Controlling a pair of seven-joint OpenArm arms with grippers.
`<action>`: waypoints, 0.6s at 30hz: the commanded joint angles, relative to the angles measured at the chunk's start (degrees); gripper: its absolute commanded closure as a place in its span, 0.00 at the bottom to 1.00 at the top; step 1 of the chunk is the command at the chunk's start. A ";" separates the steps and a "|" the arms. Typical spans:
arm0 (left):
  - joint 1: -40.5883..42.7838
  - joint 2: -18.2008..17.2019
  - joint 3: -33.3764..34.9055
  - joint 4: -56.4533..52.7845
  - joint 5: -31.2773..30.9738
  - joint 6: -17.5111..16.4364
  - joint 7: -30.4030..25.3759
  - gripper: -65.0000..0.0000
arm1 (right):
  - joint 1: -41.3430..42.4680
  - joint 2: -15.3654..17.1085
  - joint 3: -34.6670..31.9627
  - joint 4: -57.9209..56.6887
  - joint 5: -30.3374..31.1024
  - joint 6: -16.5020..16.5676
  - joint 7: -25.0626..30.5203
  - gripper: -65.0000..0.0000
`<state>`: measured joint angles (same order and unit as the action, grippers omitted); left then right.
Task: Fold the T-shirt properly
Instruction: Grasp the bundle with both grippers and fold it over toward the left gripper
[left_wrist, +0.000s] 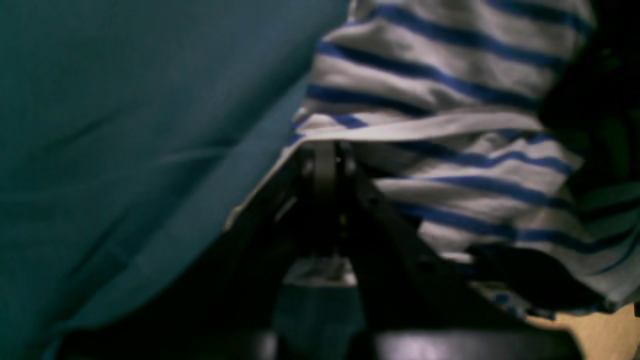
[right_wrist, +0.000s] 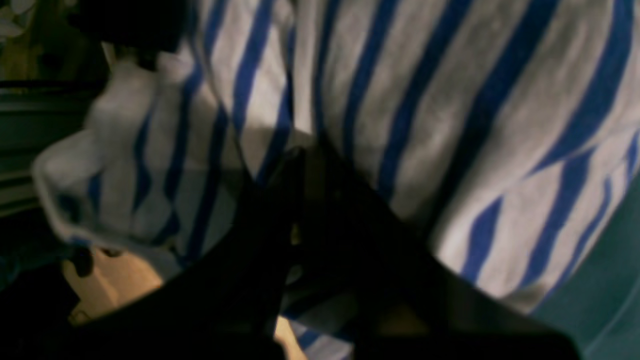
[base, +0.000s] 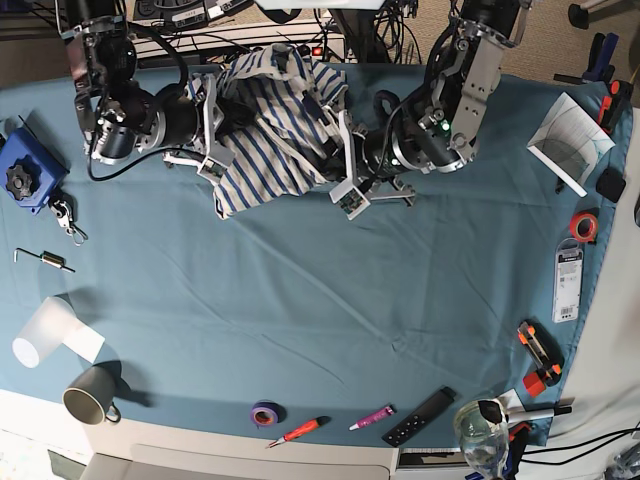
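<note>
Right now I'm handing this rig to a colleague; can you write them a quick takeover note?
Left gripper: shut on the T-shirt.
Right gripper: shut on the T-shirt too.
The T-shirt hangs bunched between both arms at the far side of the teal table cloth, not spread flat.
Done: shirt gripped by both arms.
Left: lay it flat, then make every fold.

I see a teal cloth (base: 330, 310) covering the table, wrinkled in places. Along the near edge the pale tabletop (base: 250, 462) shows bare. Beyond the far edge sits a tangle of black cables (base: 200, 25) and equipment. At top right, light floor (base: 560, 45) is visible. Lighting is even from above; shadows are soft.
</note>
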<state>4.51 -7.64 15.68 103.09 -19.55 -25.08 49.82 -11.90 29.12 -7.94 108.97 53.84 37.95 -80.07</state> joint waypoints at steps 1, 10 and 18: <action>-1.05 0.37 -0.11 0.79 -0.57 -0.04 -1.44 1.00 | 0.48 0.37 0.13 0.13 -0.79 -0.35 0.07 1.00; -1.03 1.29 -0.11 1.64 -1.75 0.00 -0.20 1.00 | 0.66 -3.61 0.11 -0.07 -7.37 -2.19 5.27 1.00; 1.05 1.27 -0.11 9.16 -4.72 -0.02 3.39 1.00 | 0.66 -7.17 0.11 -0.07 -12.96 -4.15 8.35 1.00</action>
<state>6.20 -6.68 15.66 111.07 -23.38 -25.02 54.37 -11.75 22.02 -7.81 108.49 40.77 34.24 -73.45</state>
